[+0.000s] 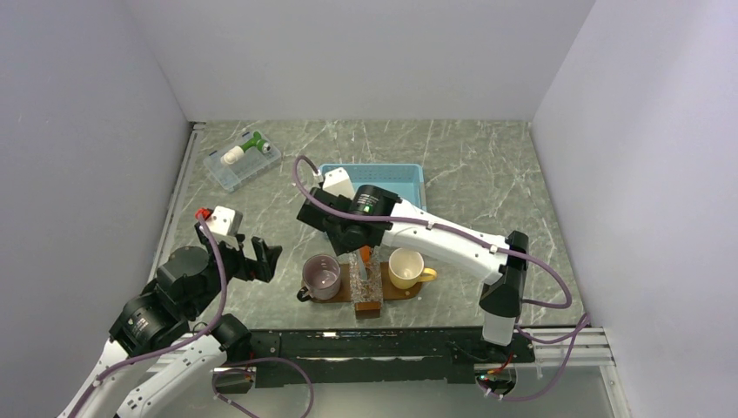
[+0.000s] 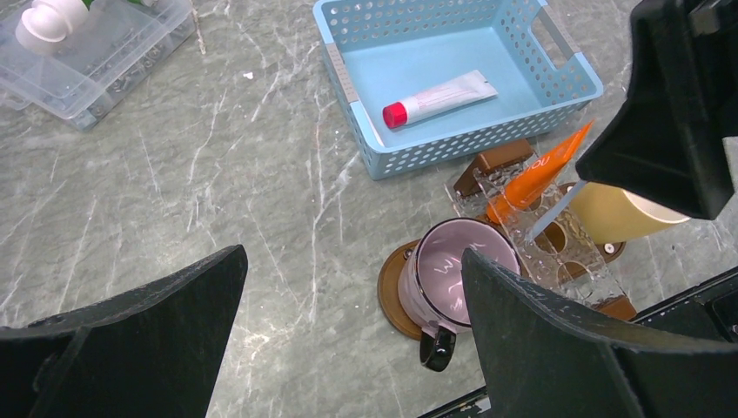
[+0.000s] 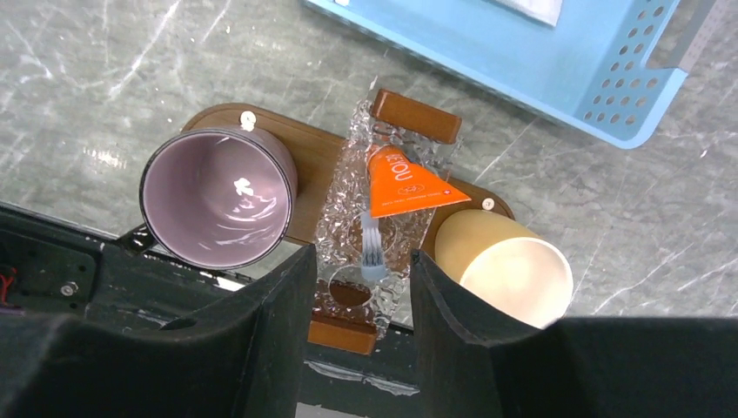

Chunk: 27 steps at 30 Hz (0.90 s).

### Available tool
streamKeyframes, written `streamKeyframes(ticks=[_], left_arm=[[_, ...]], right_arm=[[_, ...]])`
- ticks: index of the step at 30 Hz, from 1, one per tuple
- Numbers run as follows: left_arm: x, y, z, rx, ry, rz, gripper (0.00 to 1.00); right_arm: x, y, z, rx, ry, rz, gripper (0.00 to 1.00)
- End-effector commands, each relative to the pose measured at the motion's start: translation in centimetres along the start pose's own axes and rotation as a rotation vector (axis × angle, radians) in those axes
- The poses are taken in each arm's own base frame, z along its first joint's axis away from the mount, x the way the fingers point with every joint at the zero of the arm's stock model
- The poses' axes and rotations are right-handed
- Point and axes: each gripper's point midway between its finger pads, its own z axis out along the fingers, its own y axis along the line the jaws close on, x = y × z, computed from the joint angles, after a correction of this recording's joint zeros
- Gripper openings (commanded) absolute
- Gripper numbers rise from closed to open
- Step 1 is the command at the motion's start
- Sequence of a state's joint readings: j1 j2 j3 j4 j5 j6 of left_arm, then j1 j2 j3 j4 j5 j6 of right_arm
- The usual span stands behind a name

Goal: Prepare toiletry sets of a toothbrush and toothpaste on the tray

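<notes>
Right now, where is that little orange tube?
In the right wrist view the orange tube sits in the clear holder on the wooden tray, between the purple mug and the yellow cup.

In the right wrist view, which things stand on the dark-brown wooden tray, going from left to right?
Glossy purple ceramic mug → clear bumpy plastic holder → pale yellow ceramic cup.
</notes>
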<state>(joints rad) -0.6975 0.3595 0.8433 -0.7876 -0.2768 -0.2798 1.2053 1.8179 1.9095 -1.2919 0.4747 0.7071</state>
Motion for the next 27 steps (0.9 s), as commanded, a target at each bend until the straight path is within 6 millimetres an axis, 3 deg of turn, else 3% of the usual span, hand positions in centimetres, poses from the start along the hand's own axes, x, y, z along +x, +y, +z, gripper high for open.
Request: streamKeyframes(ticks=[1, 8, 14, 27], left_arm=[[-0.3, 0.0, 0.5, -0.014, -0.001, -0.011, 0.99], [0.1, -0.2, 1.2, -0.019, 0.031, -0.008, 0.99], [0.6, -0.5, 1.9, -0.020, 0.066, -0.005, 1.00], [1.1, -1.1, 2.9, 0.002, 0.095, 0.027, 0.99]], right_arm=[[-1.6, -1.2, -1.8, 0.038, -0.055, -0.002, 0.47], [-4.1, -2.8, -3.3, 0.083, -0.145, -0.021, 0.53], [-7.4, -4.0, -2.9, 0.075, -0.215, -0.001, 0.53], [-13.8, -5.6, 2.9, -0.150, -0.301, 0.093, 0.53]])
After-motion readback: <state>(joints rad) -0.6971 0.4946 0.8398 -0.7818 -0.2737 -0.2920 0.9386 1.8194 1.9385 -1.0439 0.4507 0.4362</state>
